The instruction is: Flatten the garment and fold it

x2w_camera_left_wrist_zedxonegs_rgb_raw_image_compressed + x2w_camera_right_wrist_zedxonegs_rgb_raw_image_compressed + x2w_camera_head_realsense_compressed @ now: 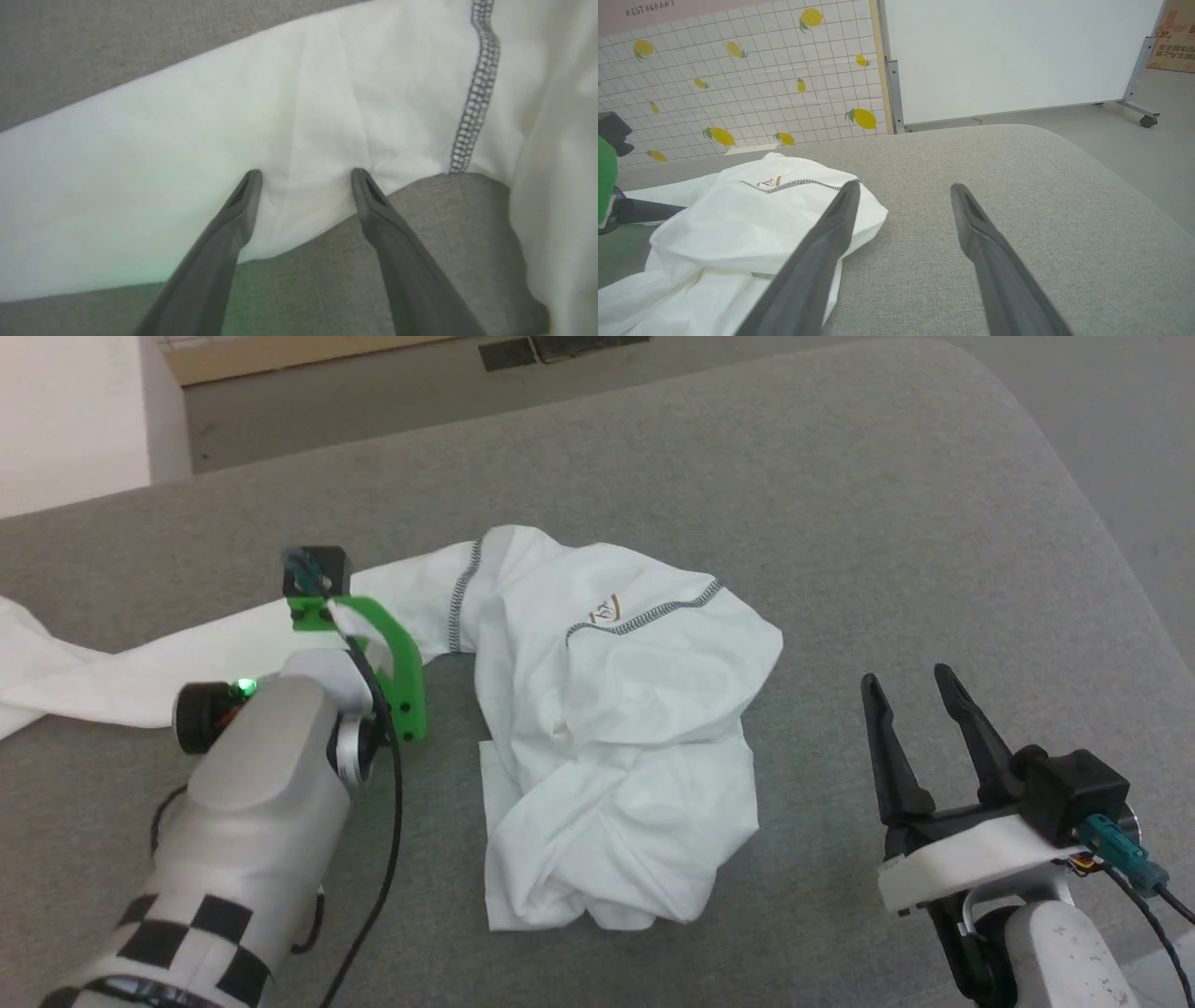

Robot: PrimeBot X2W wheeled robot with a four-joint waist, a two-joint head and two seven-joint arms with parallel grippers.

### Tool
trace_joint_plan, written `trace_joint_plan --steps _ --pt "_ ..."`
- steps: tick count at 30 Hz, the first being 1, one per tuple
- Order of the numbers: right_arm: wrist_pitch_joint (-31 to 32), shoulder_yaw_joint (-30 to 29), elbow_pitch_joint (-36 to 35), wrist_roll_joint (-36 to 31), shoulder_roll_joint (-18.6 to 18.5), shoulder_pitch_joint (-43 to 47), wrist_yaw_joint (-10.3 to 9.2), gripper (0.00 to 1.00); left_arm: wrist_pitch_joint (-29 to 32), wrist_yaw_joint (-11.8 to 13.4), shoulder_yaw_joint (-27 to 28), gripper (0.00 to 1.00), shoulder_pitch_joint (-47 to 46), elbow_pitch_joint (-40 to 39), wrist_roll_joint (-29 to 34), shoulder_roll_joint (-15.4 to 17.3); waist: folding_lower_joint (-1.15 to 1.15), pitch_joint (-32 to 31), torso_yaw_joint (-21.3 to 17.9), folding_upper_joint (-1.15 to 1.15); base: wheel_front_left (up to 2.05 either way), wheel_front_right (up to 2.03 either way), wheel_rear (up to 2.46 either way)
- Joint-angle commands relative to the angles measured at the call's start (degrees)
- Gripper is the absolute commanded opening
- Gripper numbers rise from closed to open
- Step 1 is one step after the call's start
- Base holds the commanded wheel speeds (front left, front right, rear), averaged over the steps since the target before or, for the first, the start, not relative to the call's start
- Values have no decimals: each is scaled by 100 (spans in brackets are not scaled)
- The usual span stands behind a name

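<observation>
On the grey surface (887, 523) the garment (616, 709) lies bunched, off to the left of the right gripper (906, 674), whose jaws stand spread and empty, apart from the cloth. The sleeve (163, 154) runs crosswise under the left gripper (306, 172) (plainly the nearer arm), jaws wide, both tips seemingly touching fabric, nothing pinched. The seam (476, 93) sits just right of those tips. Closing there would likely pinch the sleeve along its length.

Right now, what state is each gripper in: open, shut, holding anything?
Left gripper: open, fingertips at a sleeve of the garment, nothing gripped.
Right gripper: open, empty, beside the garment.
</observation>
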Motion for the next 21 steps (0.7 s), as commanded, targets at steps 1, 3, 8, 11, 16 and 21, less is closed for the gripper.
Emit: trace_joint_plan --steps 1,3,8,11,16,21 --pt "-67 16 43 43 7 -100 -9 100 298 -29 -114 100 133 213 21 -20 0 163 -162 0 0 0 0" --pt "-93 20 98 55 7 -125 -9 100 535 -116 -195 0 150 282 16 -18 0 144 -147 0 0 0 0" --pt "-128 11 188 4 7 -148 -9 100 -171 -103 -72 0 292 -14 -26 3 0 -84 14 0 0 0 0" --pt "-113 -39 202 -69 7 -102 -9 100 -1324 98 199 0 552 -434 -48 68 0 -330 162 0 0 0 0" --pt "2 -120 129 -193 7 47 -9 100 -2602 434 688 0 1359 -1299 -214 270 0 -719 440 0 0 0 0" --pt "149 -207 -7 -273 7 255 -9 100 -2795 944 1095 0 2659 -2563 -397 755 0 -1010 742 0 0 0 0"
